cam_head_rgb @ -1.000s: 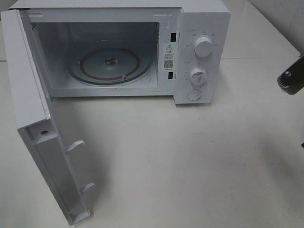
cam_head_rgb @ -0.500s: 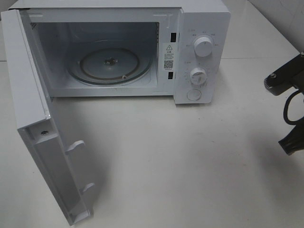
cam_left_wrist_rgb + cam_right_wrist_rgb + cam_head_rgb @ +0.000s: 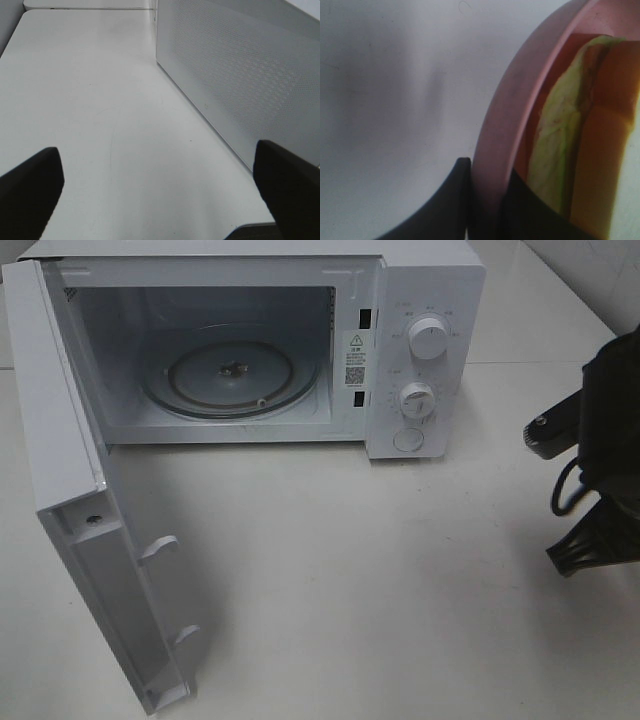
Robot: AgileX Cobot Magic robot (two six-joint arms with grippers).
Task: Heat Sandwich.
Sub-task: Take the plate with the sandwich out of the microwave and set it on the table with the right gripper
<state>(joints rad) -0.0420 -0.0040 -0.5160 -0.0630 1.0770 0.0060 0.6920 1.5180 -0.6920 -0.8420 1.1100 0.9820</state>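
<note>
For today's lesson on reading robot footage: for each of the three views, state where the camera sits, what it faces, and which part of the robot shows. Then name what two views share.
Exterior high: mounted above, looking down on the open microwave, its door and the table; the right arm shows at the right edge.
Left wrist: on the left arm, facing the door's perforated panel; the left gripper is open.
Right wrist: on the right arm, facing the pink plate with the sandwich; the right gripper is shut on the rim.
Shared: exterior high and left wrist both show the door.

A smooth, glossy white tabletop (image 3: 400, 590) (soft shadows are cast on it) is seen, bounded at the far right corner by a white tiled wall (image 3: 590, 270).
</note>
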